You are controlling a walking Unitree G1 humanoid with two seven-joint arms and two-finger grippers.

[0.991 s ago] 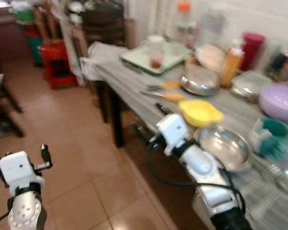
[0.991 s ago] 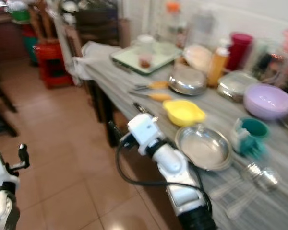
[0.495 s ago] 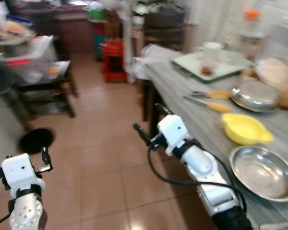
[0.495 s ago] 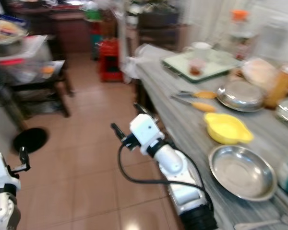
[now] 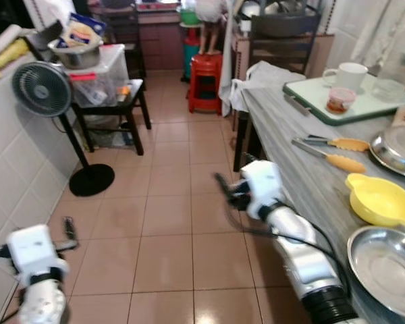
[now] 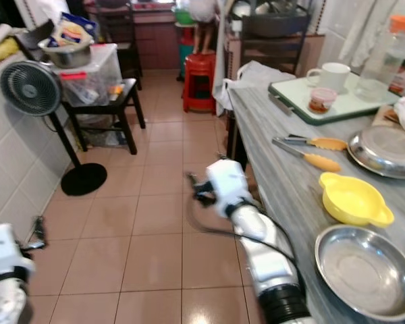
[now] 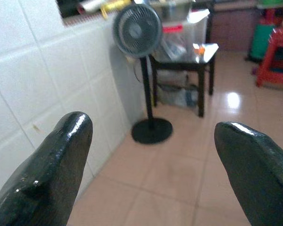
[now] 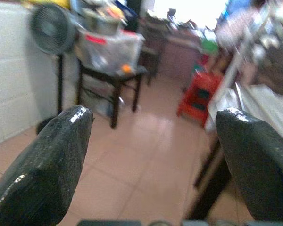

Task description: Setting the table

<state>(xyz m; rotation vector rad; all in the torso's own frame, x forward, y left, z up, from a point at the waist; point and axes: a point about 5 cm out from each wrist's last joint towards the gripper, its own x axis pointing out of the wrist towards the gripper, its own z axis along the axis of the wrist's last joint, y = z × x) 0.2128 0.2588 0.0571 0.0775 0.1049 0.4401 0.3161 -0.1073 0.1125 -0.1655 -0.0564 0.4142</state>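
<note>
- Both jaws spread wide, empty: left gripper (image 7: 151,155) over floor tiles, right gripper (image 8: 153,160) beside the table (image 6: 283,182).
- Yellow bowl (image 6: 354,199) sits near steel plate (image 6: 364,270).

Table (image 6: 270,162) at right, bearing tray (image 6: 337,108) at far end, tongs (image 6: 310,150), bowl (image 6: 354,199), plate (image 6: 364,270) nearest; fan (image 5: 44,91) stands left.

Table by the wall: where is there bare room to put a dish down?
The table is bare along its near edge, from the green tray down past the tongs. Toward the wall it crowds: yellow bowl, steel plate, steel lid.
</note>
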